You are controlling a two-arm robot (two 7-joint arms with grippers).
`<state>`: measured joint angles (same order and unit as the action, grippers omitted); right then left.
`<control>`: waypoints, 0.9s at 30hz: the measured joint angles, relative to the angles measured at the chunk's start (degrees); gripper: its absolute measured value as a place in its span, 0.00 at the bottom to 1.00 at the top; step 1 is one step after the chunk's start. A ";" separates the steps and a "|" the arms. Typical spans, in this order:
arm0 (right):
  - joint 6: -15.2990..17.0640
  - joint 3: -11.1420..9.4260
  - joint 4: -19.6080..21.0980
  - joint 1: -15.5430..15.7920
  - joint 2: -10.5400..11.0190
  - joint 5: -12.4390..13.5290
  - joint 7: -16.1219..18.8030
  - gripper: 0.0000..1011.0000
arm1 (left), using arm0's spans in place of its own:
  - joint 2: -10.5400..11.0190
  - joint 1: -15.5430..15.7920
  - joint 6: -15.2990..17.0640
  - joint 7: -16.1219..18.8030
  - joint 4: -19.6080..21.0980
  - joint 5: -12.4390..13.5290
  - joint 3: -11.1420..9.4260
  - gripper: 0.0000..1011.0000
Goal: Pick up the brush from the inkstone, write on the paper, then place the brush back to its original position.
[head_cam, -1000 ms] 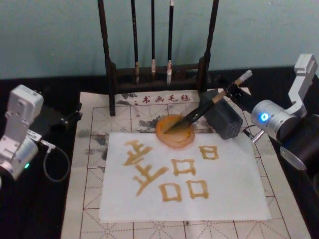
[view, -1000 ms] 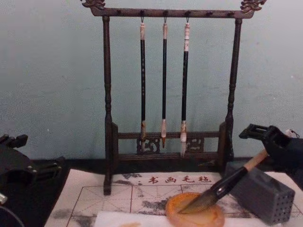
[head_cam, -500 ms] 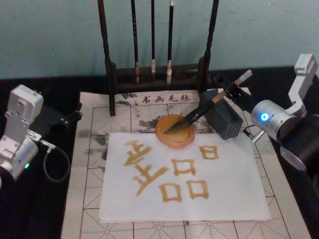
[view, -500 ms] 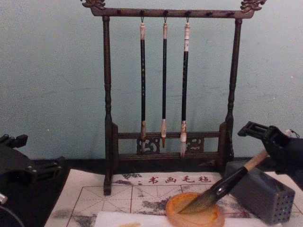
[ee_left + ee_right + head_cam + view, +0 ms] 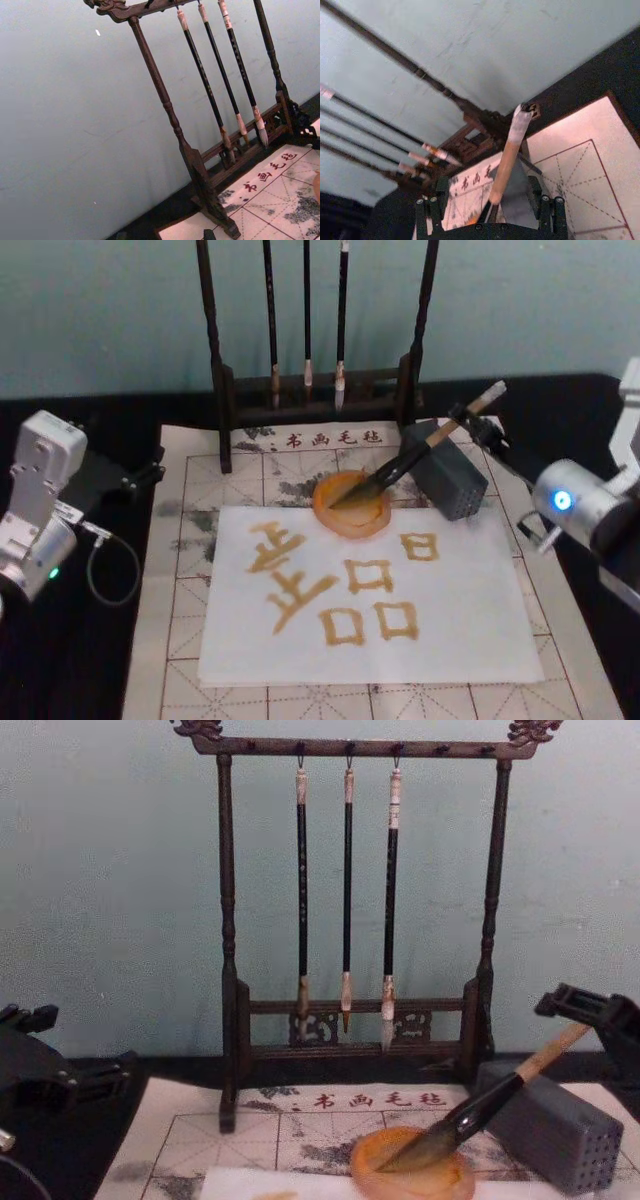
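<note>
The brush (image 5: 420,450) lies slanted, its tuft in the orange inkstone (image 5: 350,505) and its tan handle propped on the grey block (image 5: 450,478). In the chest view the brush (image 5: 490,1105) slopes down into the inkstone (image 5: 410,1175). My right gripper (image 5: 497,448) is open just right of the handle's white end and touches nothing. In the right wrist view its fingers (image 5: 427,212) stand wide apart, with the brush handle (image 5: 507,155) ahead of them. The white paper (image 5: 470,620) bears several ochre characters. My left gripper (image 5: 115,478) is parked at the far left.
A dark wooden rack (image 5: 215,360) with three thin hanging brushes (image 5: 347,890) stands behind the inkstone. The beige grid-lined felt (image 5: 190,490) lies under the paper on the black table. The right gripper (image 5: 595,1010) shows at the chest view's right edge.
My right gripper has drawn back to the right, away from the brush handle. The brush stays propped on the grey block with its tuft in the inkstone.
</note>
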<state>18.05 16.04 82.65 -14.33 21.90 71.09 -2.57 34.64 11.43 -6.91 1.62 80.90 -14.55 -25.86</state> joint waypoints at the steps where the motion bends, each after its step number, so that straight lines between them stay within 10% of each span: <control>1: -0.38 0.30 0.74 0.64 0.72 -0.60 0.63 0.99 | 0.00 0.00 0.00 0.00 0.00 0.00 0.00 0.99; 13: -11.75 6.17 8.33 8.05 10.36 -17.18 9.62 0.99 | 0.00 0.00 0.00 0.00 0.00 0.00 0.00 0.99; 27: -16.03 11.30 8.31 8.24 11.60 -35.54 5.44 0.99 | 0.00 0.00 0.00 0.00 0.00 0.00 0.00 0.99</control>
<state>2.02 27.34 90.95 -6.10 33.51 35.55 2.87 34.65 11.43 -6.91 1.62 80.90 -14.55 -25.86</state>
